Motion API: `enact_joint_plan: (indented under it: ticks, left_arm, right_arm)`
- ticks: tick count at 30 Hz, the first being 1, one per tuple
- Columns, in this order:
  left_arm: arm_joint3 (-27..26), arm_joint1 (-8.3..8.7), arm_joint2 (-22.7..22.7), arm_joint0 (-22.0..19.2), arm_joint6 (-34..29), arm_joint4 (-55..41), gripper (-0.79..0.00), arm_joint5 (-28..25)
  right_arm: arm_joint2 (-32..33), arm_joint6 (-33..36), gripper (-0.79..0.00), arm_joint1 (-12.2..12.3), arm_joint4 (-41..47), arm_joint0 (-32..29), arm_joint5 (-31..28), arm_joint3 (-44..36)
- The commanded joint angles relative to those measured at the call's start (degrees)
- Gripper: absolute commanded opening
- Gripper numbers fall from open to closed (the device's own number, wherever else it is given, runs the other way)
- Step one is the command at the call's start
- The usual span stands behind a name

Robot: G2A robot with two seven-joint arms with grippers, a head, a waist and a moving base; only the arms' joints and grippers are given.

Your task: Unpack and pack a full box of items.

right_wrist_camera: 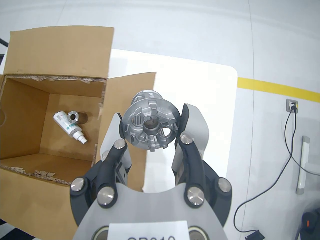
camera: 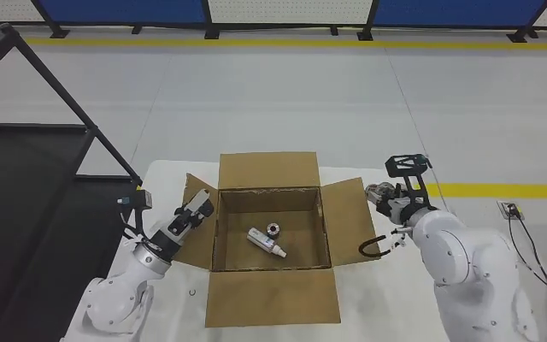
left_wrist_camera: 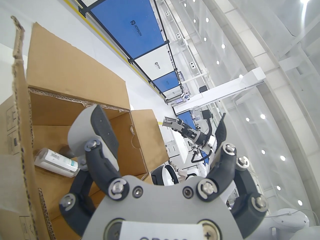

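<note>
An open cardboard box [camera: 226, 229] [right_wrist_camera: 25, 93] stands mid-table with its four flaps spread. On its floor lie a white bottle [camera: 266, 242] [right_wrist_camera: 68, 127] [left_wrist_camera: 56, 162] and a small metal cylinder [camera: 273, 229] [right_wrist_camera: 73, 116]. My right gripper [right_wrist_camera: 151, 123] [camera: 382, 195] is raised beside the box's right flap, shut on a grey metal gear part [right_wrist_camera: 150, 124]. My left gripper [left_wrist_camera: 160, 131] [camera: 198, 205] hovers over the box's left flap, open and empty, tilted upward toward the box's far side.
A dark curved cable hangs from my right arm's wrist, right of the box. A small ring [camera: 193, 293] lies near the box's front left. A black frame [camera: 60, 94] stands at the left. A cable [right_wrist_camera: 285, 151] trails on the floor.
</note>
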Motion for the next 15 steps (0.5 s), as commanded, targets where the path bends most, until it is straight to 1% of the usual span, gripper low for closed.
enact_joint_plan:
  ticks: [1,4,10,15]
  left_arm:
    - [0.2,0.01,0.2,-0.2,0.0,0.0,0.0,0.0]
    - [0.3,0.03,0.3,-0.4,-0.1,0.1,0.0,0.2]
    - [0.3,0.08,0.5,-0.5,0.2,0.3,0.0,0.6]
    - [0.0,0.11,0.7,-0.6,0.5,0.7,0.0,1.2]
  right_arm:
    - [1.7,0.8,-0.785,0.2,0.1,-0.2,-0.2,1.7]
    - [2.6,3.2,-0.785,0.5,-1.3,1.6,-0.9,7.0]
    - [0.2,6.1,-0.785,0.8,-6.5,7.7,-1.9,21.6]
    - [-1.5,6.2,-0.785,0.9,-7.6,12.1,-6.3,32.6]
